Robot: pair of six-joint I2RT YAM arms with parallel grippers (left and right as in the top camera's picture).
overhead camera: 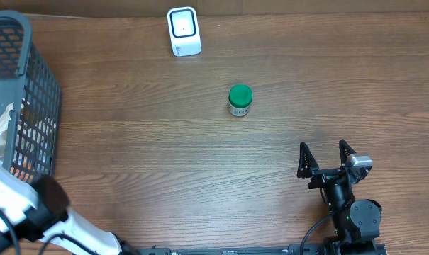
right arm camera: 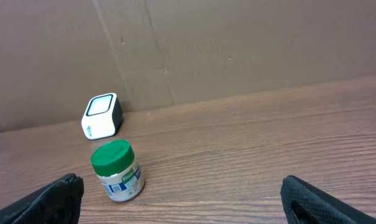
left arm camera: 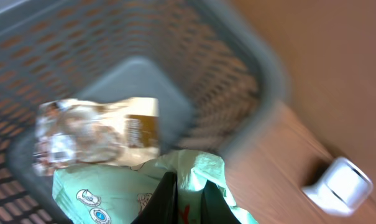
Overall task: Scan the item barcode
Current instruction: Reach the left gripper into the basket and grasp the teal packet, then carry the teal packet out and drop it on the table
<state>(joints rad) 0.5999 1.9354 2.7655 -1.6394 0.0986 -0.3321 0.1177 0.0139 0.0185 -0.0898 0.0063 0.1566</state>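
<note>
Overhead view: a wooden table, a dark mesh basket at 9 o'clock, a white scanner at 12 o'clock, and a green-lidded jar just past centre toward 1 o'clock.
Left fingers: the left gripper is raised above the basket. Its two dark fingers are pressed close together, pinching a fold of a pale green packet. The wrist picture is blurred, so the exact pinch point is hard to make out.
Right fingers: the right gripper sits at 5 o'clock with its fingers spread wide, holding and touching nothing. The jar is well apart from it, toward 11 o'clock.
Basket contents: the green packet hangs above the basket, at the 6 o'clock side in the left wrist view. A brown and white packet lies in the basket below it, toward 10 o'clock, and the two overlap in that view.
Scanner: it stands upright near the table's far edge, in front of a cardboard wall.
Jar: it stands upright on bare wood, between the scanner and the right gripper.
Open room: bare wood all round the jar, and a wide bare stretch from the basket's 3 o'clock wall to the right gripper.
</note>
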